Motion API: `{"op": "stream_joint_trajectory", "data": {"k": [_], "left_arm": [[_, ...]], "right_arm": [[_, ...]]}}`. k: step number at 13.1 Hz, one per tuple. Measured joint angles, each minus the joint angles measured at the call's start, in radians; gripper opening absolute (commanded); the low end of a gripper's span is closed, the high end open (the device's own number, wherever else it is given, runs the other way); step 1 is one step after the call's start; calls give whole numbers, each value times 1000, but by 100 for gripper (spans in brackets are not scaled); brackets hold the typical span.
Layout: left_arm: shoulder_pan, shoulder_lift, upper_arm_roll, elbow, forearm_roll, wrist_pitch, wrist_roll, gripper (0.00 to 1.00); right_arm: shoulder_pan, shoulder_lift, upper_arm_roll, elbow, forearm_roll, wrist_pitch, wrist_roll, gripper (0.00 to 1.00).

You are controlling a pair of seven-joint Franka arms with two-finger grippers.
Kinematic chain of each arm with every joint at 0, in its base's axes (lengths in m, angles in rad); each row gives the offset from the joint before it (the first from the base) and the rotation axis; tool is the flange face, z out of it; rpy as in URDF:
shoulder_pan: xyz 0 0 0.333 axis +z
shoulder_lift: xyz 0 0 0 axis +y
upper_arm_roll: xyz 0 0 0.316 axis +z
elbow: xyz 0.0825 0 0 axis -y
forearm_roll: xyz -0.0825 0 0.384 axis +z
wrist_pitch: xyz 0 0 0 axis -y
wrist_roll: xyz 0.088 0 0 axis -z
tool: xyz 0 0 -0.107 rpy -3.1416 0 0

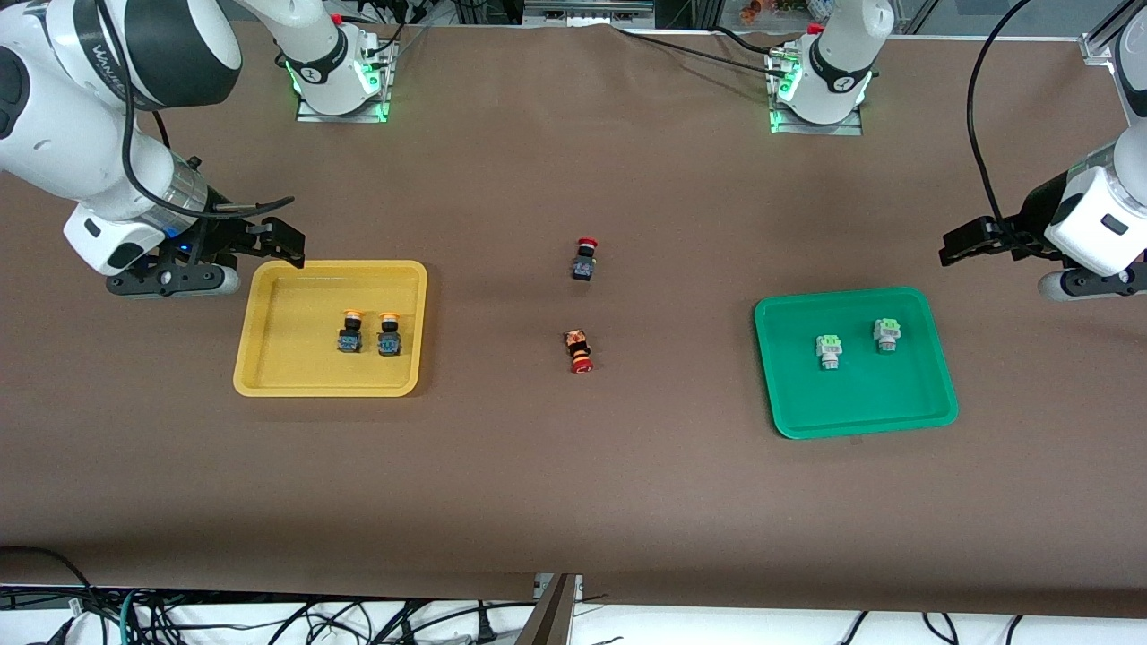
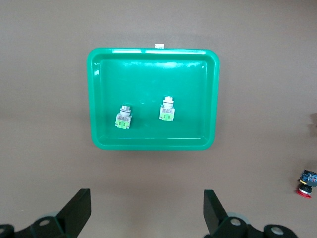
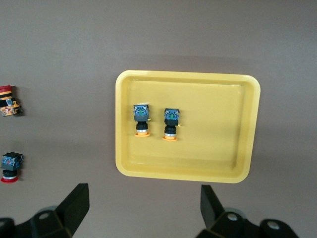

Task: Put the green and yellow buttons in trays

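Two yellow buttons (image 1: 350, 330) (image 1: 389, 332) with orange-yellow caps lie side by side in the yellow tray (image 1: 269, 358). The right wrist view shows the same pair (image 3: 141, 119) (image 3: 171, 121) inside that tray (image 3: 188, 174). Two green buttons (image 1: 829, 351) (image 1: 886, 335) sit in the green tray (image 1: 771, 376), and appear again (image 2: 124, 117) (image 2: 167, 109) in the left wrist view of the tray (image 2: 153, 50). My right gripper (image 1: 285, 244) (image 3: 143, 208) hangs open and empty over the table just outside the yellow tray. My left gripper (image 1: 963, 246) (image 2: 147, 210) is open and empty over the table beside the green tray.
Two red-capped switches lie on the brown table between the trays: both on their sides, one nearer the front camera. Both show at the edge of the right wrist view (image 3: 9, 101) (image 3: 10, 166); one (image 2: 306, 181) shows in the left wrist view.
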Motion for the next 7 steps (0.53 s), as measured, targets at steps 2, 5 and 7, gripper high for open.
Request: {"op": "stream_joint_trajectory", "data": {"k": [2, 5, 7], "left_arm": [[0, 2, 0, 1, 0, 0, 14, 100], [-5, 2, 0, 4, 2, -2, 18, 100], [-6, 3, 0, 5, 2, -3, 19, 100]], "right_arm": [[0, 3, 0, 0, 0, 0, 0, 99], [-1, 4, 0, 0, 0, 0, 0, 99], [-1, 5, 0, 0, 0, 0, 0, 99]]}}
